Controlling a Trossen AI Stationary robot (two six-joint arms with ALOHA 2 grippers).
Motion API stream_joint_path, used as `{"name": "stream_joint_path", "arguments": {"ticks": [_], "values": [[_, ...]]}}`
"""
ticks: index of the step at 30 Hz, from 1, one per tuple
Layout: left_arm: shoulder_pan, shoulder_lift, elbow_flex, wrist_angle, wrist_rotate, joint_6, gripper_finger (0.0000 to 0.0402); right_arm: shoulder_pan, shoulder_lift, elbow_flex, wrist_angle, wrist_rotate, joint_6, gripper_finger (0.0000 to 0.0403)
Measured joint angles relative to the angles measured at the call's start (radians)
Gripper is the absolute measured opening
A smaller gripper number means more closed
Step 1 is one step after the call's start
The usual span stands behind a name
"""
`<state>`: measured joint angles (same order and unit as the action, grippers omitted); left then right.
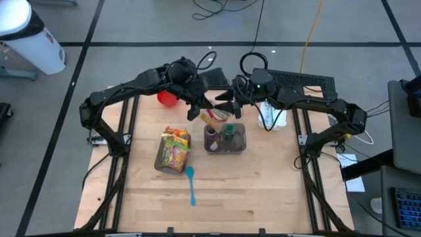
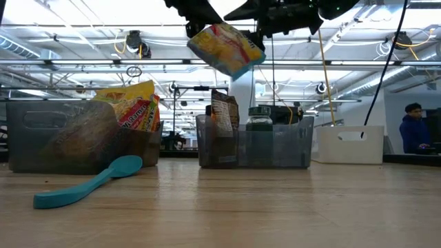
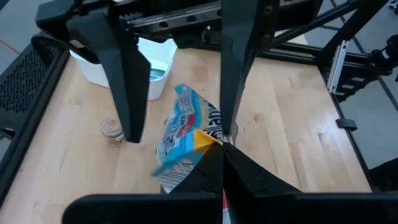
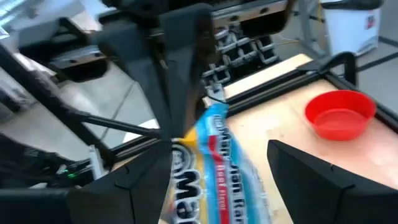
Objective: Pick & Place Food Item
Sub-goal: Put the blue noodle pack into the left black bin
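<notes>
**Snack bag held aloft between two arms**

Fingers of the left gripper (image 1: 200, 105) are clenched on the yellow-and-blue snack bag (image 1: 216, 117), holding it in the air above the clear bin (image 1: 241, 146) on the desk (image 1: 263, 191). Right gripper (image 1: 227, 107) fingers are spread wide, flanking the bag without closing on it.

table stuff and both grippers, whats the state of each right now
left gripper: shut on snack packet, raised above the bins
snack packet: in the air, tilted, pinched at one edge
right gripper: open, fingers either side of the packet, not gripping
clear bin: upright, holds a bag and a jar
dark bin: upright, holds snack bags
teal spoon: lying flat on the table
red bowl: upright, empty
</notes>
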<state>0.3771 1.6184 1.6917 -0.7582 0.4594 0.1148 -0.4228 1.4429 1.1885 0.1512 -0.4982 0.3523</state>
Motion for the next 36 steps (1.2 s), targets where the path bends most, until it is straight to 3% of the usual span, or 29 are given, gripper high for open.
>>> {"name": "stream_joint_path", "arguments": {"ticks": [10, 29, 36], "values": [[0.000, 0.000, 0.000, -0.001, -0.015, 0.014, 0.0000, -0.003, 0.000, 0.000, 0.001, -0.019, 0.003, 0.0207], [0.000, 0.000, 0.000, 0.000, -0.015, 0.021, 0.0000, -0.003, 0.000, 0.000, 0.001, -0.032, -0.025, 0.0013], [0.000, 0.000, 0.000, 0.001, -0.016, 0.013, 0.0000, -0.003, 0.000, 0.000, 0.002, -0.026, -0.036, 0.0001]]}}
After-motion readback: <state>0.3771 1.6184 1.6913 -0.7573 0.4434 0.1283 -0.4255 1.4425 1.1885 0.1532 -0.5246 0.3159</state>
